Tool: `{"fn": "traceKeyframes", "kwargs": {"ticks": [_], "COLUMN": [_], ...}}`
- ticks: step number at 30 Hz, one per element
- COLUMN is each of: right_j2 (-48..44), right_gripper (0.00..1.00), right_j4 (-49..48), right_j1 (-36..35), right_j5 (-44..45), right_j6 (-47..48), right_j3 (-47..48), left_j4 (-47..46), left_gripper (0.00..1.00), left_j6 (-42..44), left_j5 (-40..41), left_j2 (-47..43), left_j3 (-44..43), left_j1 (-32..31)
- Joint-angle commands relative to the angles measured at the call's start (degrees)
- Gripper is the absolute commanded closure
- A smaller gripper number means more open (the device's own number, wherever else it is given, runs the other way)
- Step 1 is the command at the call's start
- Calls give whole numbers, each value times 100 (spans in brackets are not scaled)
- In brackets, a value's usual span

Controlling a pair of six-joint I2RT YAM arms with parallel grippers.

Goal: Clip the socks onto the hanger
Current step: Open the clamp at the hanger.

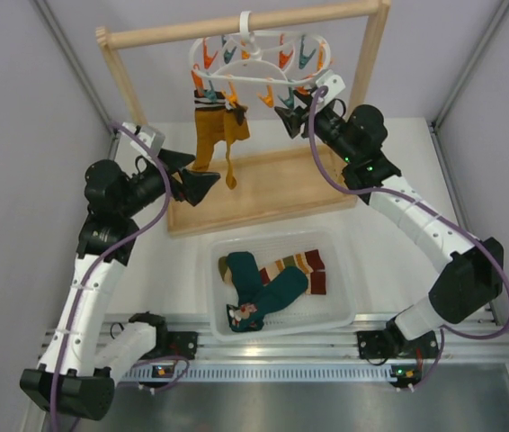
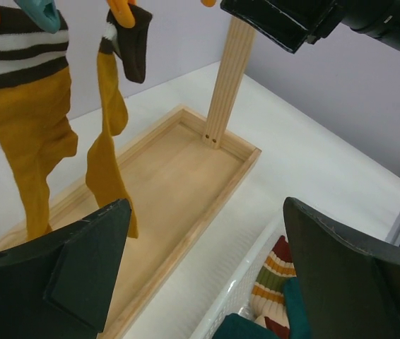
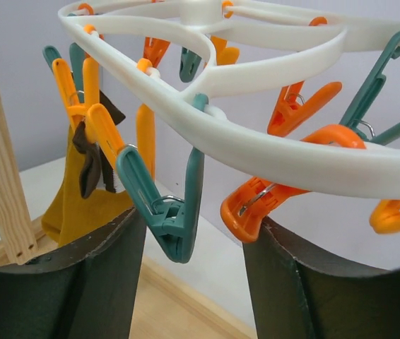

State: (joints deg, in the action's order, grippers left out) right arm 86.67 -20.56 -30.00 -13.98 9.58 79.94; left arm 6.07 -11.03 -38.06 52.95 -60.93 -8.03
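**Two socks hung, the basket's socks yet to clip**

The right pincer (image 3: 194, 222) stands partly open, its fingers on either side of a teal clip (image 3: 175, 226) under the white hanger (image 3: 256, 152), not visibly squeezing it. The left pincer (image 2: 206, 212) gapes wide and empty above the wooden base (image 2: 179, 183). Two mustard socks (image 1: 217, 135) already hang from clips. The teal socks (image 1: 263, 286) and striped socks (image 1: 304, 265) lie unclipped in the white basket (image 1: 340, 310) on the surface, so roughly half the work seems left.

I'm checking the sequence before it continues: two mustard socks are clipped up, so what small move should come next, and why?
Probably move the left end effector to the hanging mustard socks and close on one. Its jaws are open and empty, those socks hang close by, and the right end effector brackets a free teal clip on the hanger.
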Motion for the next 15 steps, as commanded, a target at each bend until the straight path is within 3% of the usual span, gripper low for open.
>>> {"fn": "traceKeyframes", "kwargs": {"ticks": [1,10,15], "right_j2": [-256,-467,-564], "right_gripper": [46,78,94], "right_j4": [-370,-458,-773], "right_j1": [-94,-322,-734], "right_j5": [-184,61,650], "right_j6": [298,1140,1739], "right_j3": [162,-92,-330], "left_j4": [-501,-510,-317], "left_gripper": [7,15,19], "left_j6": [-171,-952,-1507], "left_j5": [131,1081,2108], "left_j2": [215,910,1217], "left_j3": [-410,-1307,-1773], "left_j1": [-260,-910,-1332]}}
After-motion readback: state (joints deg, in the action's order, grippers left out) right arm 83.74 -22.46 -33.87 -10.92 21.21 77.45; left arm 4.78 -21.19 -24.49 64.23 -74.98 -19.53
